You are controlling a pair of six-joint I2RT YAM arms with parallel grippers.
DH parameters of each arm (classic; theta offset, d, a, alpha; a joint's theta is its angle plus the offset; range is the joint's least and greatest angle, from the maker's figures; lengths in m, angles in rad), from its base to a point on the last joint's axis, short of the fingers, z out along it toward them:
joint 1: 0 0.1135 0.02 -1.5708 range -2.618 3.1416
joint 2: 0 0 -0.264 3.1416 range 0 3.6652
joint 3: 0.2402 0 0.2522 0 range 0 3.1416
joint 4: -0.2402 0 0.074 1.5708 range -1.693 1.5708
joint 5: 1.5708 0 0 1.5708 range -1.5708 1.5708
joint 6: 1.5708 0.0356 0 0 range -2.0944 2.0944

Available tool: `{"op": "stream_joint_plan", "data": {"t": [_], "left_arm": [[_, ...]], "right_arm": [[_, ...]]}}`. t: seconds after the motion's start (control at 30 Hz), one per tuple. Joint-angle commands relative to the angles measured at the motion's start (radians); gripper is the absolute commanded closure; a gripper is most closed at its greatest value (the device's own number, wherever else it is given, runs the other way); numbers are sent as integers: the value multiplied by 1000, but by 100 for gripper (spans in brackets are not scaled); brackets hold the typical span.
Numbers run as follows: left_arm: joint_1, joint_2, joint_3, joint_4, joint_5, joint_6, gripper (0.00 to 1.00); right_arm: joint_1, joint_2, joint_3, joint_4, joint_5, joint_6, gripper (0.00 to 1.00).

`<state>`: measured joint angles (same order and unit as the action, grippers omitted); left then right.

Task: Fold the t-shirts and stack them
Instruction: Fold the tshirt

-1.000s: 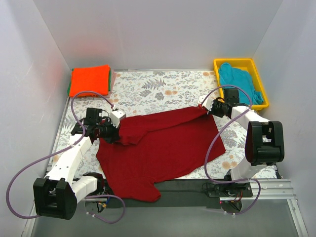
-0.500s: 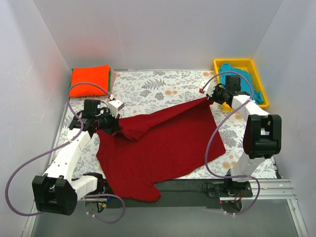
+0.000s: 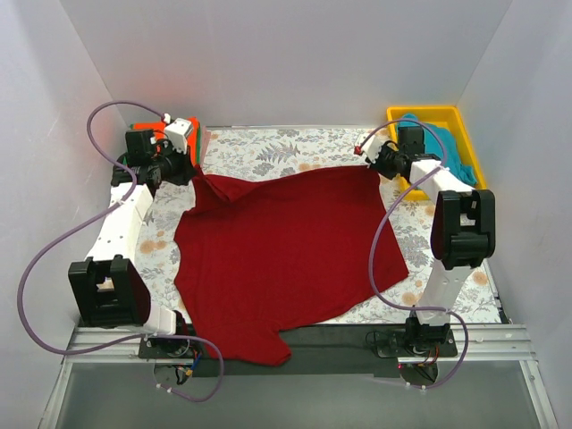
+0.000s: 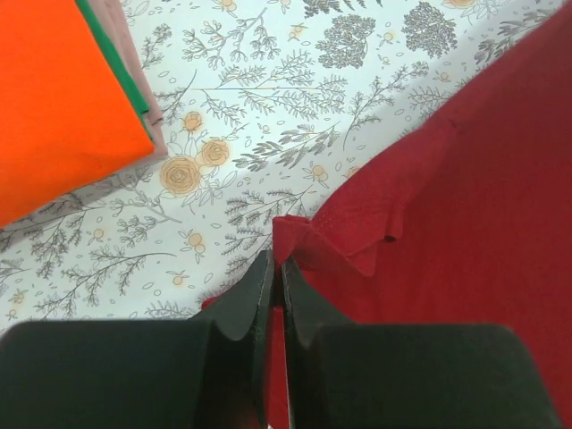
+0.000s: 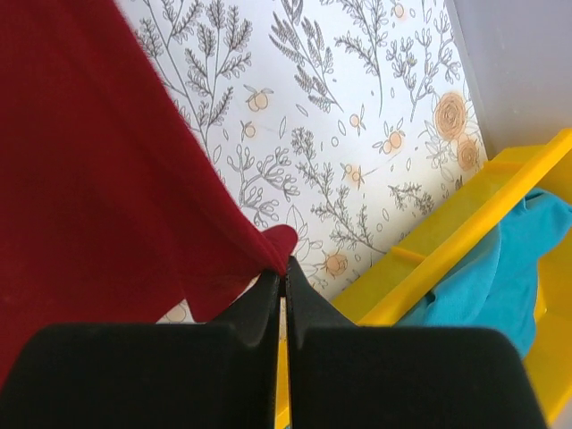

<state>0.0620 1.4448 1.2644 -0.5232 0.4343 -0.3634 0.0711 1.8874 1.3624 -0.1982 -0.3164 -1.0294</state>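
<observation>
A dark red t-shirt point(image 3: 286, 255) lies spread over the flowered table. My left gripper point(image 3: 190, 168) is shut on its far left corner, seen pinched in the left wrist view point(image 4: 276, 261). My right gripper point(image 3: 376, 167) is shut on its far right corner, also pinched in the right wrist view point(image 5: 284, 262). A folded orange-red t-shirt point(image 3: 154, 141) lies at the far left, with green and pink cloth edges point(image 4: 134, 85) under it. A teal t-shirt point(image 3: 447, 152) lies in the yellow bin point(image 3: 473, 161).
The yellow bin stands at the far right corner, close to my right gripper; its rim shows in the right wrist view point(image 5: 465, 241). White walls close the table on three sides. Purple cables loop over both arms.
Both grippers have moved toward the far side of the table, pulling the red shirt's top edge back and flattening it. The left gripper travelled furthest, up beside the orange stack.
</observation>
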Motion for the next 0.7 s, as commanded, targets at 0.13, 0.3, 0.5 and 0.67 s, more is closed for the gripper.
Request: {"op": "stream_joint_plan", "data": {"t": [0.13, 0.3, 0.5, 0.67], "left_arm": [[-5, -78, -22, -35, 81, 17, 100], [-17, -185, -103, -130, 120, 35, 100], [-48, -303, -217, -216, 106, 70, 100], [-117, -372, -324, -244, 74, 89, 100]], "right_arm": [[13, 7, 30, 43, 14, -18, 99], [7, -22, -16, 52, 16, -55, 99], [-11, -62, -81, 54, 0, -116, 99], [-45, -79, -134, 52, -10, -167, 99]]}}
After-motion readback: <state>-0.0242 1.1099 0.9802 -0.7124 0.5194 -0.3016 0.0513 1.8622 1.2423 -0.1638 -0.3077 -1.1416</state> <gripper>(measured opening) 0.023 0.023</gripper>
